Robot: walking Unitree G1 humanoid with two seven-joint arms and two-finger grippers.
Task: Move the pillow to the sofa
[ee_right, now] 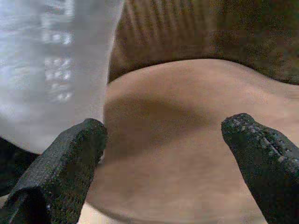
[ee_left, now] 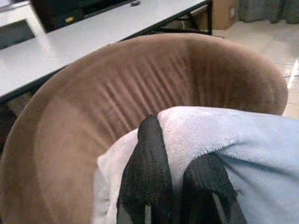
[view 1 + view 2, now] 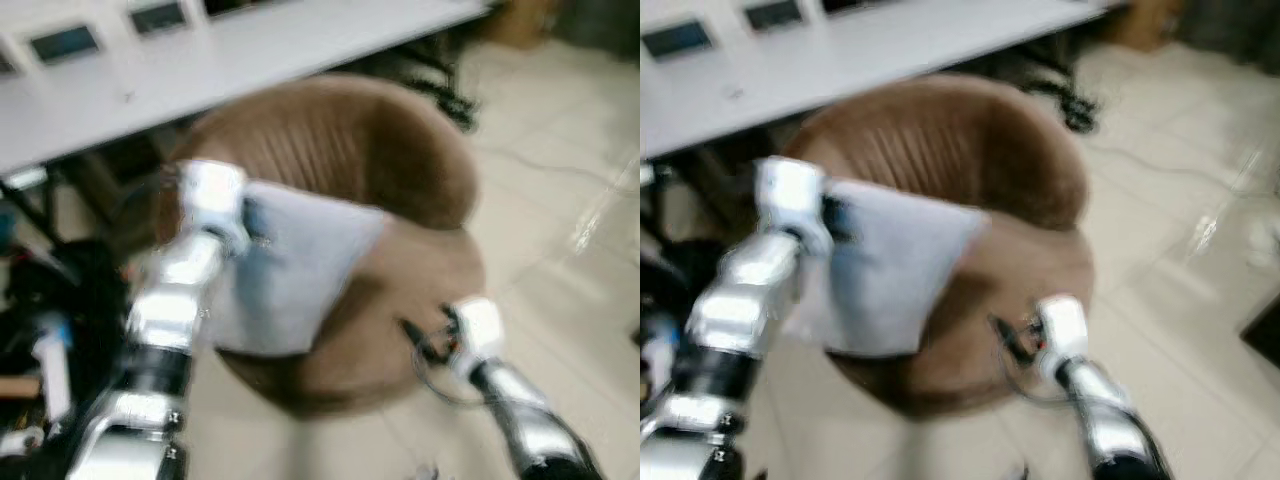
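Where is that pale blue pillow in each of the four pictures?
Left eye view: pillow centre-left, above the sofa seat.
Right eye view: pillow left of centre.
Left wrist view: lower right, pinched by the left tool.
Right wrist view: upper left.
Shared landmark: the brown sofa's ribbed backrest.

Pale pillow [image 3: 300, 270] over brown sofa [image 3: 400, 160]

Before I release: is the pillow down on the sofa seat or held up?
Held up. The left tool is shut on the pillow, which hangs above the sofa seat.
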